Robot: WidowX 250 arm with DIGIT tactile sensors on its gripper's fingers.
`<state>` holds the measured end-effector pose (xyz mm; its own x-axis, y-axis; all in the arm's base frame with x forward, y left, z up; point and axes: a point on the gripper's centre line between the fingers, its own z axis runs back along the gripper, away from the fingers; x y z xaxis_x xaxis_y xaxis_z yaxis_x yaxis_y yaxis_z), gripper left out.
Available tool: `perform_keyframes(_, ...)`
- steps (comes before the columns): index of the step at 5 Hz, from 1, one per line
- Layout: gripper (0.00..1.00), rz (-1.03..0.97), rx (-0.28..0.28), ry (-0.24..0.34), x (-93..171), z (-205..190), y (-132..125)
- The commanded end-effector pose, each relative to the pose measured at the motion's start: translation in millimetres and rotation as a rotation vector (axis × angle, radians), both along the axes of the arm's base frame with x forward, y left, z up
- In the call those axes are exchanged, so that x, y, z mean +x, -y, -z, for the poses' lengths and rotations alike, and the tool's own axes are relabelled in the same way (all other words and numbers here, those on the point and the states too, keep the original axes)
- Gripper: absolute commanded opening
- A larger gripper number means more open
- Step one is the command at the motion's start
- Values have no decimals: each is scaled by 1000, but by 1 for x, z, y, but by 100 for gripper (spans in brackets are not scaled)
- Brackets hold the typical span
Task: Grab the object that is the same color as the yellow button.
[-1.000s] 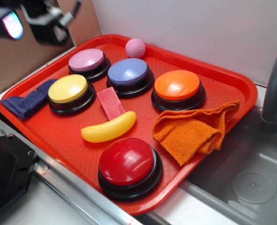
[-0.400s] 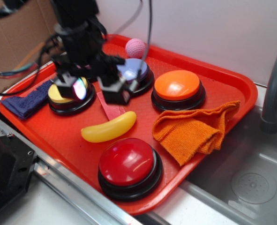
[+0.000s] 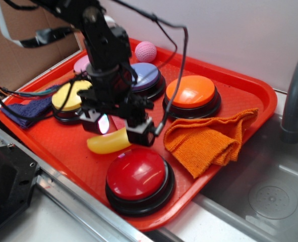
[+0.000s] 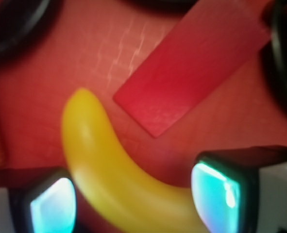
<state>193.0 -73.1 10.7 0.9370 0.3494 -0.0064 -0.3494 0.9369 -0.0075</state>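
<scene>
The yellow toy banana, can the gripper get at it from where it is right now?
Probably yes. The gripper is open straddling the toy banana, a finger on each side, nothing between them. The pink-red flat block lies just beyond, apart from the banana.

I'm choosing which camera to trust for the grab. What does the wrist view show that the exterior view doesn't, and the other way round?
Only the wrist view shows up close the banana lying between the open gripper's fingers, plus the flat red block beside its tip. Only the exterior view shows the yellow button, the other buttons, orange cloth, pink ball and the arm. Both show the banana, gripper and red tray.
</scene>
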Motion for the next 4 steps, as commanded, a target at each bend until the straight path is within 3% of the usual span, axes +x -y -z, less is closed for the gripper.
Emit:
perform_keyframes(1, 29, -58, -36, 56, 3, 7, 0)
perform_keyframes(2, 0, -101, -38, 69, 5, -4, -6)
perform_keyframes(3, 0, -44, -23, 18, 7, -34, -12)
perform_keyframes(4, 0, 23, -26, 42, 7, -80, -19)
